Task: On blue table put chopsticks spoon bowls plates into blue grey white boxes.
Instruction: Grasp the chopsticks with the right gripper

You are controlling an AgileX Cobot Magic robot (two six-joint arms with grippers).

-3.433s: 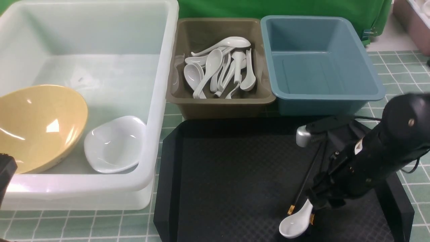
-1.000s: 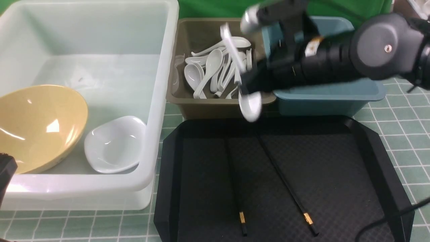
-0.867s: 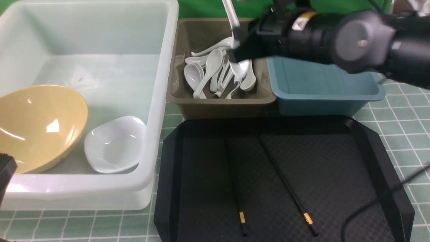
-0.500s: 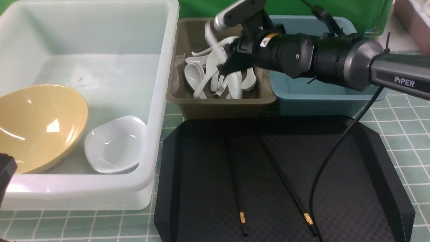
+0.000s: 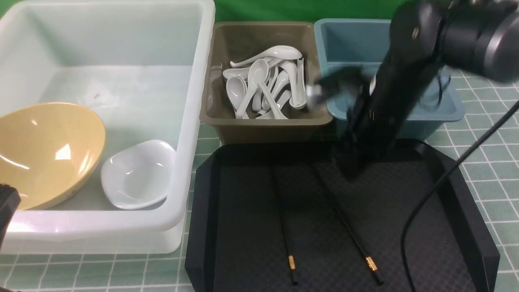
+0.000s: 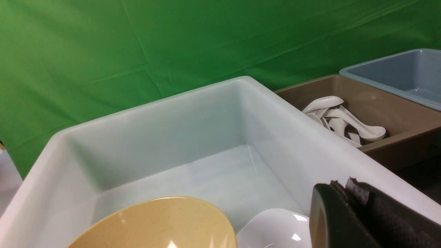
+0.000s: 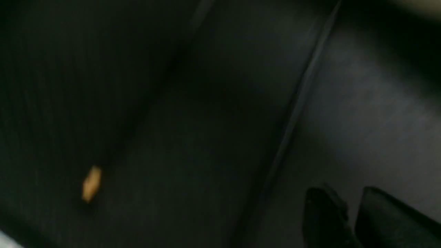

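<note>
Since the spoon (image 5: 269, 101) now lies in the grey box (image 5: 265, 122), the right end effector (image 5: 347, 164), aperture indeterminate, approaches the chopsticks (image 5: 345, 221).

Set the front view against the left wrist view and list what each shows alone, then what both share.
Front view only: two thin black chopsticks with gold bands lying on the black textured tray, the green-blue tiled table, the blurred right arm. Left wrist view only: the left gripper, shut, close up. Both: translucent white tub, mustard-yellow bowl, white dish, olive-grey tub of white spoons, teal tub.
</note>
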